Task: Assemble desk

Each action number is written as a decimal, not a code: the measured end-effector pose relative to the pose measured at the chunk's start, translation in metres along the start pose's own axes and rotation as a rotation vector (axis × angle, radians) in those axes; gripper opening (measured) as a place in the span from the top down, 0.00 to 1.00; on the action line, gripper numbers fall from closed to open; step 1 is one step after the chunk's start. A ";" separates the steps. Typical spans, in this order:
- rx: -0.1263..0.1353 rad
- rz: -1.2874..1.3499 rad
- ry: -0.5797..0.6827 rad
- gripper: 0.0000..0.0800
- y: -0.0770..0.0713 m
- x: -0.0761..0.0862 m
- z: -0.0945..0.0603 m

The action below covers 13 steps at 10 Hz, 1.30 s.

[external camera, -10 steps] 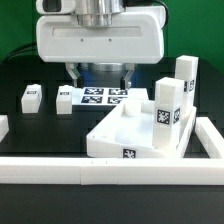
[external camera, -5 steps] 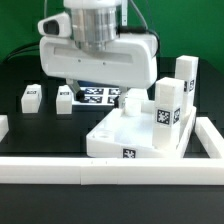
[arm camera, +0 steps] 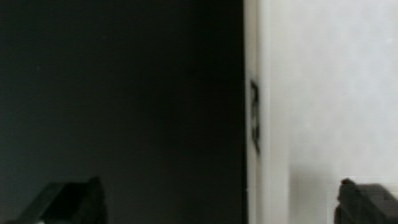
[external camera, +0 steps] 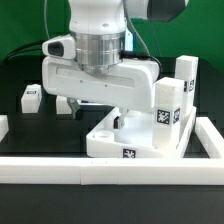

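The white tray-like tabletop lies at the front right of the exterior view. Two square white legs stand upright on its right side, one near and one farther back. Two more legs lie loose on the black table at the exterior view's left. My gripper hangs low over the tabletop's left edge, and the fingers show below its large white hand. In the wrist view the gripper is open and empty, with a white tabletop edge between the fingertips.
Long low white border rails run along the front, the exterior view's right and its left. The marker board is hidden behind my hand. A green backdrop stands at the back.
My gripper has come forward and down, from above the marker board to the tabletop's left edge. It now hides the marker board. The parts have not moved.
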<state>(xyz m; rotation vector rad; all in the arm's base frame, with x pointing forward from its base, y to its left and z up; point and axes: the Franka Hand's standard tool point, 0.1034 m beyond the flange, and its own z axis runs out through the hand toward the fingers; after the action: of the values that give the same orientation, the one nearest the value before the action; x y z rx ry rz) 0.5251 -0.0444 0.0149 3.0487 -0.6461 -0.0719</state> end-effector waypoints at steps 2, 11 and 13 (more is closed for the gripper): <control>-0.005 0.002 0.010 0.19 0.005 0.007 0.005; -0.006 0.003 0.014 0.92 0.004 0.008 0.006; -0.006 0.003 0.014 0.92 0.004 0.008 0.006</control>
<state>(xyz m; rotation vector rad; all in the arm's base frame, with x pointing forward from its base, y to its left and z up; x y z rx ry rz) 0.5301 -0.0514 0.0088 3.0401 -0.6481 -0.0524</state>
